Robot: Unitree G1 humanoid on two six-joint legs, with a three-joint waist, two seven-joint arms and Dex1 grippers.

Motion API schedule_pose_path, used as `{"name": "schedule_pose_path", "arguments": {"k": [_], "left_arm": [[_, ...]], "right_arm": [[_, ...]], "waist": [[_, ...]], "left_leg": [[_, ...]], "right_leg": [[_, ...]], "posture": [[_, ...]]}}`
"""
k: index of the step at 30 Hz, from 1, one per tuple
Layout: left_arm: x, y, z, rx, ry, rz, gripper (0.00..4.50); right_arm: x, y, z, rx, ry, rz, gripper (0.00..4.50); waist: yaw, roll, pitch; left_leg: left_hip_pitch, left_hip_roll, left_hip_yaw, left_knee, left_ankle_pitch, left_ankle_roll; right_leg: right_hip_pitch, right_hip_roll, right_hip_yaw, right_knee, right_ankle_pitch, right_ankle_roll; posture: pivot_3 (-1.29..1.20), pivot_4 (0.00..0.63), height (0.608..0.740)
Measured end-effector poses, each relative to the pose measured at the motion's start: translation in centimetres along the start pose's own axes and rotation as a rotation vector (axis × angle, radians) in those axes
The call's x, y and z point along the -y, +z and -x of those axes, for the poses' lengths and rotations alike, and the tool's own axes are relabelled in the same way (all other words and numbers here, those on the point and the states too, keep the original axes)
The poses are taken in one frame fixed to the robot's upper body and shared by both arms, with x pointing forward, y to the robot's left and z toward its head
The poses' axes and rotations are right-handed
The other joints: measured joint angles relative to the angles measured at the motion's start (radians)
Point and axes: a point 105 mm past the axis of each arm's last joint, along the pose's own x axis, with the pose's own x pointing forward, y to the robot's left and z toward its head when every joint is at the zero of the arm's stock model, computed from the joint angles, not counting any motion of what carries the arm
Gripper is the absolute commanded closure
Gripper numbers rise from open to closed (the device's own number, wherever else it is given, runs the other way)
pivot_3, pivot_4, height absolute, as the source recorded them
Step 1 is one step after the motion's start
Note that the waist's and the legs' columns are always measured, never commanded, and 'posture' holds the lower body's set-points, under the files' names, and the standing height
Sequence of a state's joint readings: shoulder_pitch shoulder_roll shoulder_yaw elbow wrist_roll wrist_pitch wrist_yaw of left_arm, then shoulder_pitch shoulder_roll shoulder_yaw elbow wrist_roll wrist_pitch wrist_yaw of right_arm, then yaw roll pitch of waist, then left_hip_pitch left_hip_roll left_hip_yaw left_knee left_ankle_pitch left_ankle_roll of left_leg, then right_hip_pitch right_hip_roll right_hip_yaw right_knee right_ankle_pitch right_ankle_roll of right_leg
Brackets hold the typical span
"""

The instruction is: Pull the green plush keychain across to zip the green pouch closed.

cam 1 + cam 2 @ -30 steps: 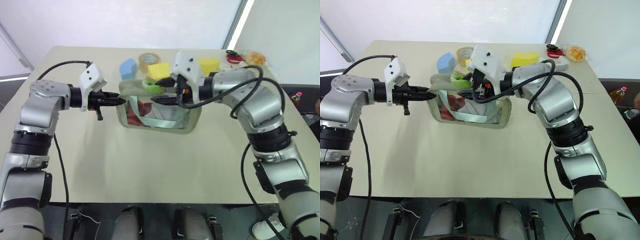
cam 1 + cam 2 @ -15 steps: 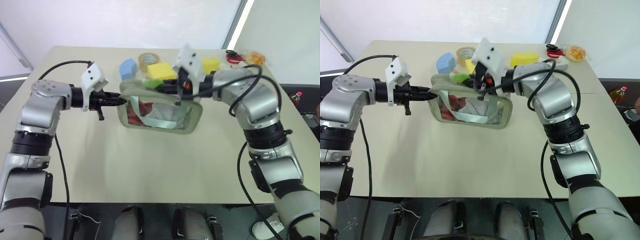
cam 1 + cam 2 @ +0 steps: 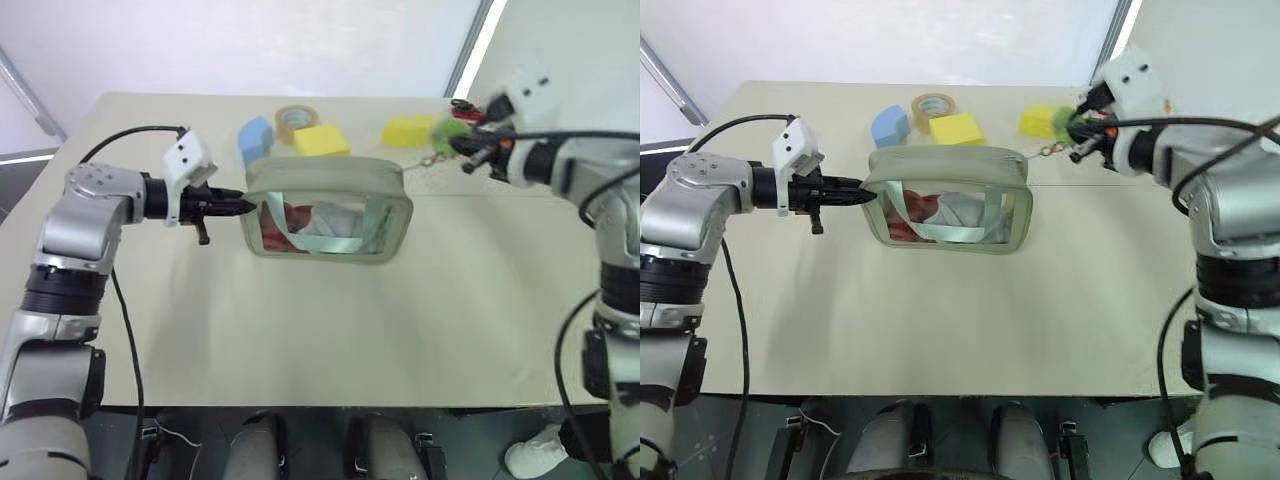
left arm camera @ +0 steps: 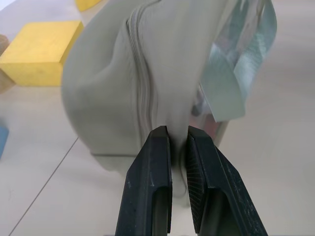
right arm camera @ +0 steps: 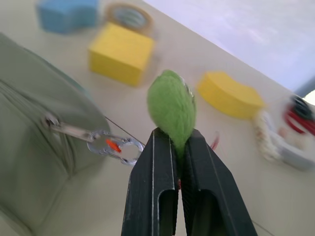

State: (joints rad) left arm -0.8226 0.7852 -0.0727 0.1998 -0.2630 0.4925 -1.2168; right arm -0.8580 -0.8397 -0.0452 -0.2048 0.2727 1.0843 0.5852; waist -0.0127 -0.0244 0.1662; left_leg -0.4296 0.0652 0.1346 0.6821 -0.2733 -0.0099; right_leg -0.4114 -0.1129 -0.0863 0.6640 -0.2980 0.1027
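Observation:
The green pouch [image 3: 320, 176] stands on its edge mid-table, its clear window showing red and white contents and a mint strap. My left gripper [image 3: 243, 205] is shut on the fabric at the pouch's left end [image 4: 108, 88], beside the zipper seam. Off the pouch's right end, my right gripper [image 3: 467, 146] is shut on the green plush keychain [image 5: 171, 105], held above the table. A short taut chain with a metal clasp [image 5: 112, 146] runs from the keychain to the zipper pull [image 5: 53, 122] at the pouch's right corner. The zipper line along the top looks drawn together.
Behind the pouch lie a blue foam block [image 3: 257, 136], a tape roll [image 3: 297, 117] and two yellow foam blocks [image 3: 321, 141] [image 3: 408, 130]. Red and white small items [image 5: 294, 124] sit at the far right corner. Bare tabletop stretches in front of the pouch.
My right gripper closed on the keychain and swept it from the pouch's top left to beyond its right end, and the top drew together. The left gripper kept its hold in place.

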Motion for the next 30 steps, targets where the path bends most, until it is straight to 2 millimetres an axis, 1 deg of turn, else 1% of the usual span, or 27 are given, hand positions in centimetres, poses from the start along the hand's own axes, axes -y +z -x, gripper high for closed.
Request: {"name": "schedule_pose_path", "arguments": {"k": [3, 6, 8, 10, 12, 14, 19, 22, 24, 26, 27, 29, 30], "left_arm": [[0.2, 0.2, -0.1, 0.008, -0.006, -0.001, 4.0], [0.1, 0.1, -0.1, 0.001, 0.003, 0.014, 4.0], [0.0, 0.0, -0.1, -0.001, 0.011, 0.021, 4.0], [0.1, 0.1, -0.2, 0.002, 0.01, 0.018, 4.0], [0.1, 0.1, -0.2, 0.002, 0.009, 0.021, 4.0], [0.1, 0.1, -0.2, 0.0, 0.009, 0.024, 4.0], [0.3, 0.7, -0.1, 0.012, 0.003, 0.014, 4.0], [0.3, 1.5, 0.1, 0.044, -0.009, 0.037, 3.18], [-0.1, 2.5, 0.6, 0.066, -0.013, 0.043, 2.2], [-0.9, 3.9, 1.9, 0.084, 0.014, 0.026, 1.09], [-1.3, 4.5, 2.5, 0.092, 0.025, 0.02, 0.69], [-1.2, 4.8, 3.3, 0.079, 0.01, 0.007, 0.69], [-0.9, 4.7, 3.2, 0.075, -0.007, 0.002, 0.69]], "right_arm": [[0.6, -1.3, 0.3, -0.035, -0.103, 0.034, 4.45], [0.8, -3.9, 0.1, -0.1, -0.178, 0.008, 4.45], [-0.6, -5.8, -1.0, -0.103, -0.174, -0.11, 4.45], [-3.0, -7.9, -2.2, -0.132, -0.129, -0.203, 4.45], [-4.5, -9.4, -2.9, -0.161, -0.107, -0.26, 4.45], [-4.8, -9.5, -3.1, -0.16, -0.114, -0.275, 4.45], [-4.1, -8.4, -3.0, -0.125, -0.135, -0.271, 4.45], [-3.4, -7.7, -2.9, -0.11, -0.148, -0.257, 4.5], [-3.3, -7.3, -2.9, -0.097, -0.145, -0.251, 4.5], [-3.4, -6.9, -2.9, -0.087, -0.134, -0.247, 4.5], [-3.4, -6.8, -3.0, -0.085, -0.13, -0.247, 4.5], [-3.6, -6.3, -3.2, -0.077, -0.115, -0.238, 4.5], [-3.7, -6.0, -3.2, -0.069, -0.11, -0.235, 4.5]], "waist": [[0.0, 0.0, 0.0], [0.003, 0.0, 0.0], [0.002, -0.001, -0.001], [0.002, 0.0, 0.0], [0.002, 0.0, 0.0], [0.003, 0.0, 0.0], [0.001, 0.0, 0.0], [0.001, 0.0, 0.0], [0.0, 0.0, 0.0], [-0.001, 0.0, 0.0], [-0.002, 0.0, 0.0], [-0.005, 0.001, 0.0], [-0.003, 0.002, 0.0]], "left_leg": [[0.001, 0.0, 0.0, 0.0, 0.0, 0.0], [0.001, 0.0, 0.0, 0.0, 0.0, 0.0], [0.001, 0.0, 0.0, 0.0, 0.0, 0.0], [0.001, 0.0, 0.0, 0.0, 0.0, 0.0], [0.001, 0.0, 0.0, 0.0, 0.0, 0.0], [0.0, 0.0, 0.0, 0.0, 0.0, 0.0], [0.001, 0.0, -0.001, 0.0, 0.0, 0.0], [0.0, 0.0, -0.001, 0.0, 0.0, 0.0], [0.0, 0.0, -0.001, 0.0, 0.0, 0.0], [0.001, 0.0, -0.001, -0.001, 0.0, 0.0], [0.001, 0.0, -0.001, -0.001, 0.0, 0.0], [0.001, 0.0, 0.0, -0.001, 0.0, 0.0], [0.001, 0.0, 0.0, -0.001, 0.0, 0.0]], "right_leg": [[0.0, 0.0, 0.0, 0.0, 0.0, 0.0], [0.001, 0.0, 0.0, 0.0, 0.0, 0.0], [0.001, 0.0, 0.0, 0.0, 0.0, 0.0], [0.001, 0.0, 0.0, 0.0, 0.0, 0.0], [0.001, 0.0, 0.0, 0.0, 0.0, 0.0], [0.001, 0.0, 0.0, 0.0, 0.0, 0.0], [0.001, 0.0, 0.0, 0.0, 0.0, 0.0], [0.001, 0.0, 0.0, 0.0, 0.0, 0.0], [0.001, 0.0, 0.0, 0.0, 0.0, 0.0], [0.001, 0.0, 0.0, 0.0, 0.0, 0.0], [0.001, 0.0, 0.0, 0.0, 0.0, 0.0], [0.001, 0.0, 0.0, 0.0, 0.0, 0.0], [0.001, 0.0, 0.0, 0.0, 0.0, 0.0]], "posture": [[0.0, 0.15, 0.74], [0.0, 0.15, 0.74], [0.0, 0.15, 0.74], [0.0, 0.15, 0.74], [0.0, 0.15, 0.74], [0.0, 0.15, 0.74], [0.0, 0.15, 0.74], [0.0, 0.15, 0.74], [0.0, 0.15, 0.74], [0.0, 0.15, 0.74], [0.0, 0.15, 0.74], [0.0, 0.15, 0.74], [0.0, 0.15, 0.74]]}}
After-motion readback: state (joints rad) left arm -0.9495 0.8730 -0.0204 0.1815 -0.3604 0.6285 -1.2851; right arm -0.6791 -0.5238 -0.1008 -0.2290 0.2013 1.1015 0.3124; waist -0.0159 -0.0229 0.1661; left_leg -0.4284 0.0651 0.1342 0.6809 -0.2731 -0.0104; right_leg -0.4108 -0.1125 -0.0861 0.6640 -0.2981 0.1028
